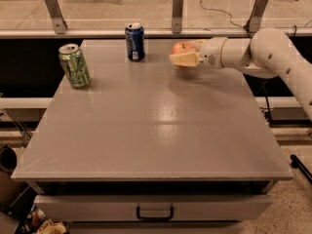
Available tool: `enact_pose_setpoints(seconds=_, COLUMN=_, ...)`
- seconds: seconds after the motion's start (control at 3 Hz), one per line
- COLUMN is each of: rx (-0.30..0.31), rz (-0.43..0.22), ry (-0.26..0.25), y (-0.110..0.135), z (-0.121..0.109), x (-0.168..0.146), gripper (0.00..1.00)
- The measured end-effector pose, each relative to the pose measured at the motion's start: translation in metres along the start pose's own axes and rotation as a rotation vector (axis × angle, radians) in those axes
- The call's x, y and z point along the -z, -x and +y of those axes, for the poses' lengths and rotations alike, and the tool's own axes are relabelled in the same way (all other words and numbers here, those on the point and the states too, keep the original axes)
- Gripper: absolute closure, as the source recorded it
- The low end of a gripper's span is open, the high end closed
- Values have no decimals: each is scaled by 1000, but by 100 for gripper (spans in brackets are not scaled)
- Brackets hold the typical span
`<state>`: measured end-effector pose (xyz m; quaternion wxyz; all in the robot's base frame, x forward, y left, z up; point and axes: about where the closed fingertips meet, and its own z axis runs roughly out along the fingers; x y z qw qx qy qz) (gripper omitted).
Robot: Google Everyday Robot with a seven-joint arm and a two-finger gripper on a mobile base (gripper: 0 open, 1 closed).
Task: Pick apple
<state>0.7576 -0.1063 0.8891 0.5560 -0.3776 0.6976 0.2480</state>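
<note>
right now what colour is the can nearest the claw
The can is blue, camera view; claw at apple.

Gripper far right, clamped on apple.

The apple is orange-red with a paler yellowish patch, clasped in the cream-coloured gripper at two o'clock just above the plain matt grey table. The arm is glossy white. At ten o'clock stands a green can with darker streaky markings, possibly lettering. At twelve o'clock is a dark blue can with a silver top. The drawer handle is black.
</note>
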Motion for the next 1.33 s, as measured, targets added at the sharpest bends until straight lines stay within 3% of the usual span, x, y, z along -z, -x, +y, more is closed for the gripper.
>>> enact_pose_setpoints(seconds=1.0, rx=166, rz=-91, ry=-123, y=85, z=-22, x=53, gripper=100)
enact_pose_setpoints(seconds=1.33, rx=166, rz=-91, ry=-123, y=85, z=-22, x=53, gripper=100)
